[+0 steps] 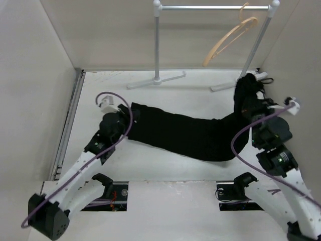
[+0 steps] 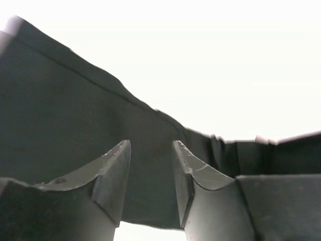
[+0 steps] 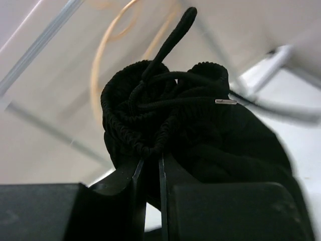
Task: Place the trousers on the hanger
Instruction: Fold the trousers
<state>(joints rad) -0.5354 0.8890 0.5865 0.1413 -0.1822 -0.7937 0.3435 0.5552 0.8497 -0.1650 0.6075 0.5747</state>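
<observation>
**Black trousers stretched across the surface between both arms, the waistband end raised at the right.**

The trousers (image 1: 185,133) lie across the middle of the white surface (image 1: 150,165), one end near the left edge, the other bunched and raised towards the far right corner. The left arm is bent low and its tool (image 2: 150,145) sits at the left end of the cloth; the jaws stand narrow with black fabric in the gap, but I cannot tell whether they pinch it. The right arm reaches up and forward, and its tool (image 3: 149,163) is nearly closed on the gathered waistband and drawstring. The tan wooden hanger (image 1: 228,42) hangs tilted from the grey rail (image 1: 210,7) at the far edge, above the raised waistband.
</observation>
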